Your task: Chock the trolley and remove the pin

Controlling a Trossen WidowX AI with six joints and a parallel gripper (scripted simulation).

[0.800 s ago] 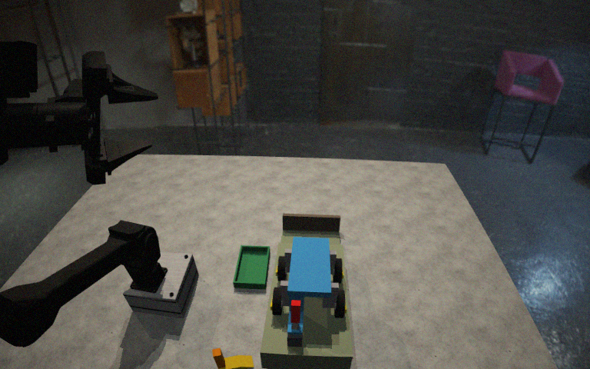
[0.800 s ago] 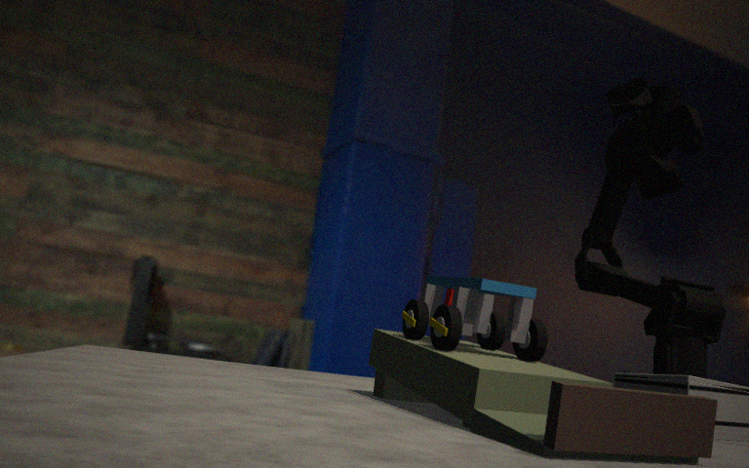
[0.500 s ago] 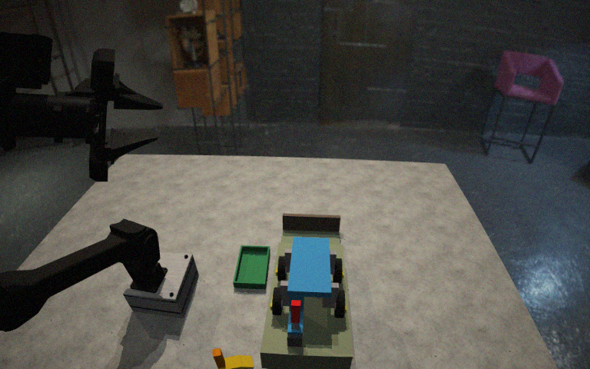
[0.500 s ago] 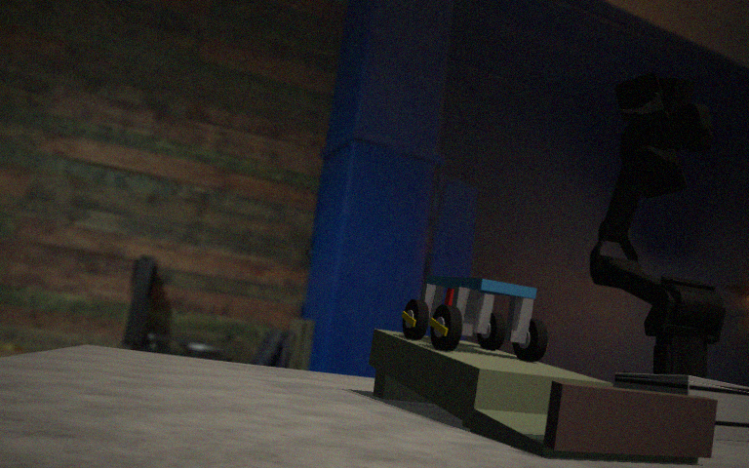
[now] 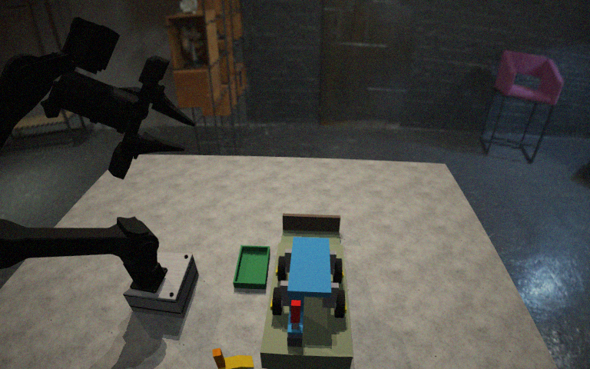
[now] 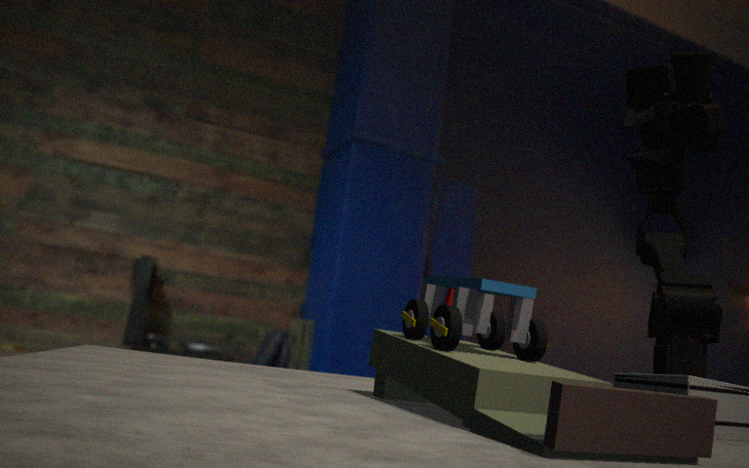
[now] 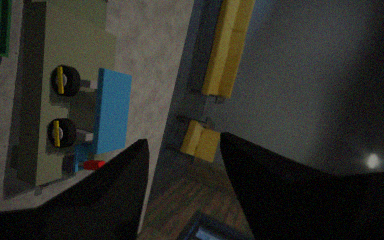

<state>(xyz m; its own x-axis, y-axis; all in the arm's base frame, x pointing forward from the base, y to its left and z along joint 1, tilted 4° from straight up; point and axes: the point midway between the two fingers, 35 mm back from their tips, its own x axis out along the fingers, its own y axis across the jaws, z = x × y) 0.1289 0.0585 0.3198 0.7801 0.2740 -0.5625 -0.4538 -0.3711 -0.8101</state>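
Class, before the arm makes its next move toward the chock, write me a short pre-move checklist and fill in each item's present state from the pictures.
1. Trolley sits on the ramp: ok.
2. Stop pin in place at the trolley's uphill end: ok.
3. Chock against a wheel: not ok; it lies on the table beside the ramp, apart from the wheels.
4. Gripper holds nothing: ok; the fingers are partly apart, high above the table's far left corner.
5. Green tray free to take the pin: ok.
6. Chock's handle reachable: cannot tell; it is cut by the picture's lower edge.
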